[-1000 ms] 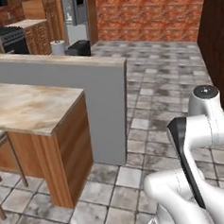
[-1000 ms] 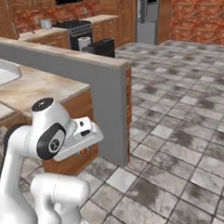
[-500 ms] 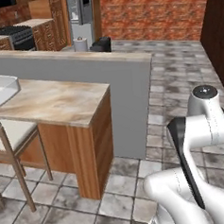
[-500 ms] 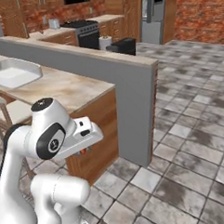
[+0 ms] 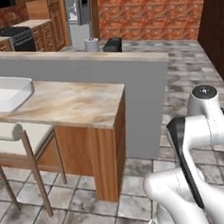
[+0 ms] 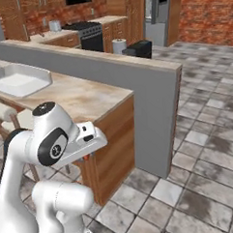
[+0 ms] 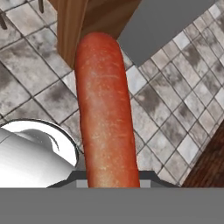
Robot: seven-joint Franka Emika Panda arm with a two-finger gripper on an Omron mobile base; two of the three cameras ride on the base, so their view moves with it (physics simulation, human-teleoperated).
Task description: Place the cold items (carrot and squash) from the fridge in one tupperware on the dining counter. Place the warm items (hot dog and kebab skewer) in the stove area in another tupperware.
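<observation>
Grey floor tiles spread around the dining counter [image 5: 80, 104], whose marbled top carries a white tupperware [image 5: 6, 93] toward its far left end. Short of the counter's near corner, the gripper [image 7: 109, 181] holds the hot dog [image 7: 105, 109] lengthwise, over the floor. I'd say this warm item is in transit; the tupperware looks empty, so everything else looks outstanding

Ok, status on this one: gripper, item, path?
Gripper shut on hot dog. Tupperware waiting on dining counter. Stool beside counter, floor ahead open.
</observation>
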